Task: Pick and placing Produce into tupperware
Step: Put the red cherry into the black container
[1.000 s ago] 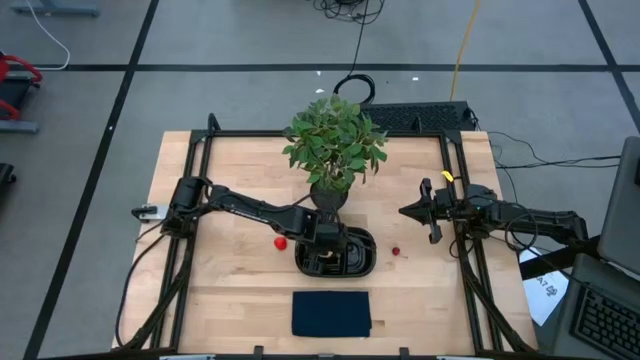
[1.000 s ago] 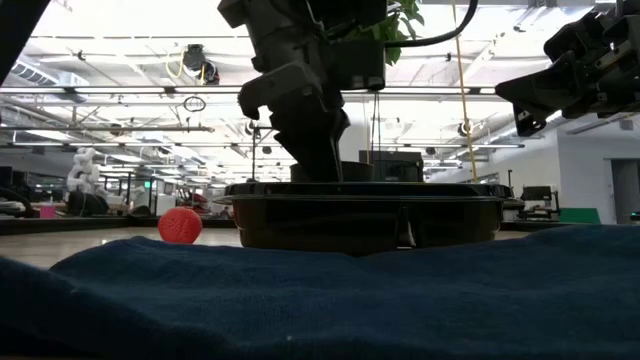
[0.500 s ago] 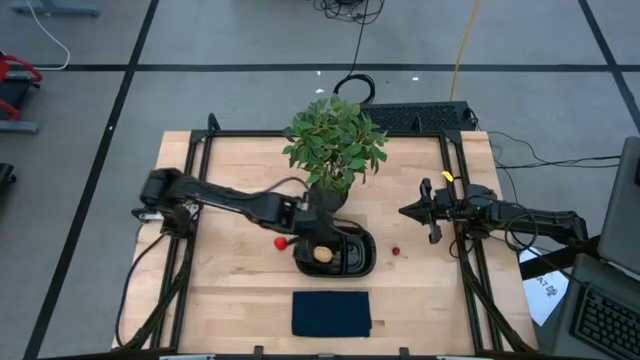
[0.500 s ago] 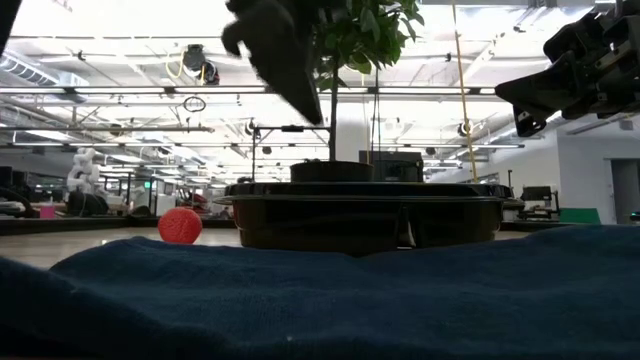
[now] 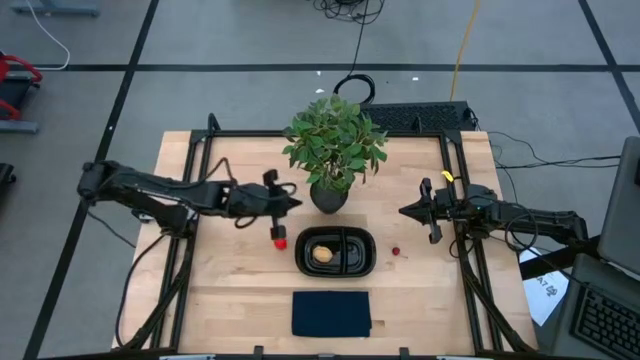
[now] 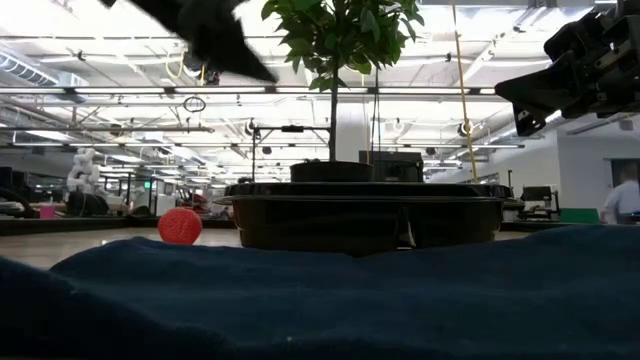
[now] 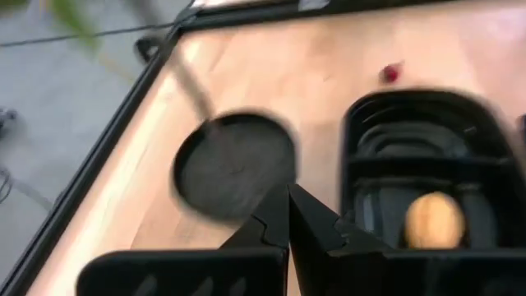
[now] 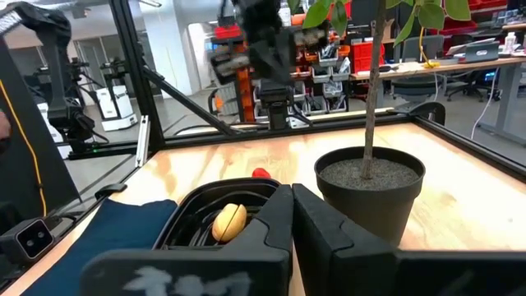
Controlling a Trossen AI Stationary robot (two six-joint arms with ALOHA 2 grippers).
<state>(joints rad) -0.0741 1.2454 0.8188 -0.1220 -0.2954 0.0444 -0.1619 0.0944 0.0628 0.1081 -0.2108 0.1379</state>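
Note:
The black two-compartment tupperware (image 5: 336, 251) sits on the table in front of the potted plant. The yellow-orange piece (image 5: 323, 254) lies in its left compartment and also shows in the left wrist view (image 7: 433, 220). The red strawberry piece (image 5: 280, 240) lies on the table just left of the tupperware. The dark red berry (image 5: 396, 251) lies on the table to its right. My left gripper (image 5: 290, 200) is shut and empty, raised above the table left of the plant pot. My right gripper (image 5: 405, 211) is shut and empty, raised at the table's right.
A green potted plant (image 5: 335, 150) stands at the table's middle, just behind the tupperware. A dark blue cloth (image 5: 331, 313) lies flat near the front edge. A black frame (image 5: 195, 140) runs around the table. Bare wood lies at the left and the far right.
My left gripper has risen out of the tupperware and drawn back toward the table's left edge. The yellow-orange piece, earlier hidden under the gripper, now lies uncovered in the left compartment.

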